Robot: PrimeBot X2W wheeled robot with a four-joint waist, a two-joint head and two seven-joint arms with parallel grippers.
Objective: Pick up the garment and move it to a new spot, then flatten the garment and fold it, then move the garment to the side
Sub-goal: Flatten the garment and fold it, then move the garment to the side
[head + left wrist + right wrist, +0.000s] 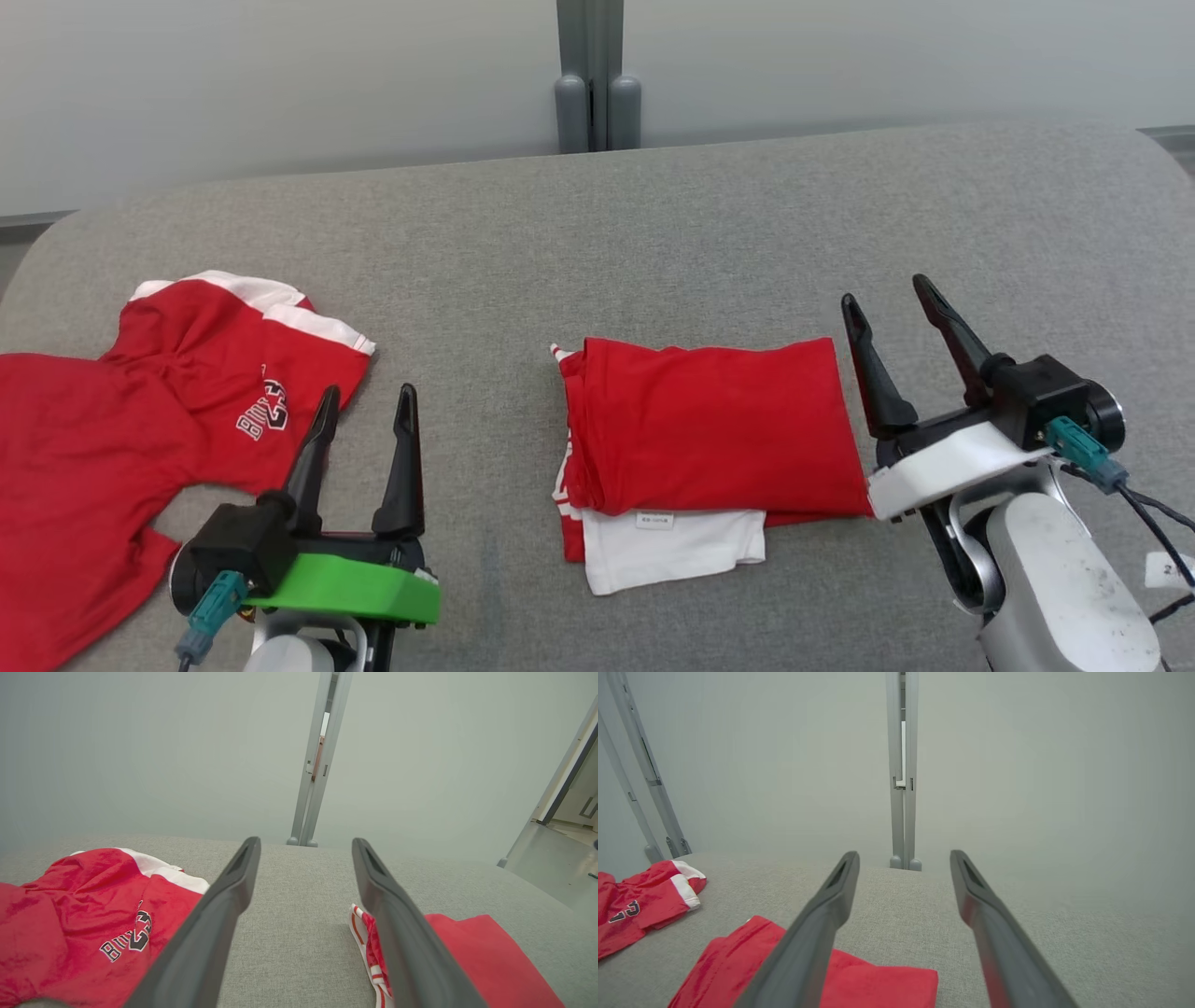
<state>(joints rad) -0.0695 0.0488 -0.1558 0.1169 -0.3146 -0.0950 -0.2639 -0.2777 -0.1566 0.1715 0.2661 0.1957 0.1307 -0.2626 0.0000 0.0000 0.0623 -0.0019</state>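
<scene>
The red jersey runs off the head view's left edge, and the tag on the folded garment is too small to read.

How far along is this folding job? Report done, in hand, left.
Done: the red garment lies folded into a rectangle at the centre. In hand: nothing; the left gripper and right gripper are both open and empty, the right one beside the fold's right edge. Left: moving it to the side. A second red jersey lies unfolded at the left.

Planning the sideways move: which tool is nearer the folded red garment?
Right. The right tool sits open just right of the folded red garment; the left tool stands apart on its left, near the spread red jersey.
</scene>
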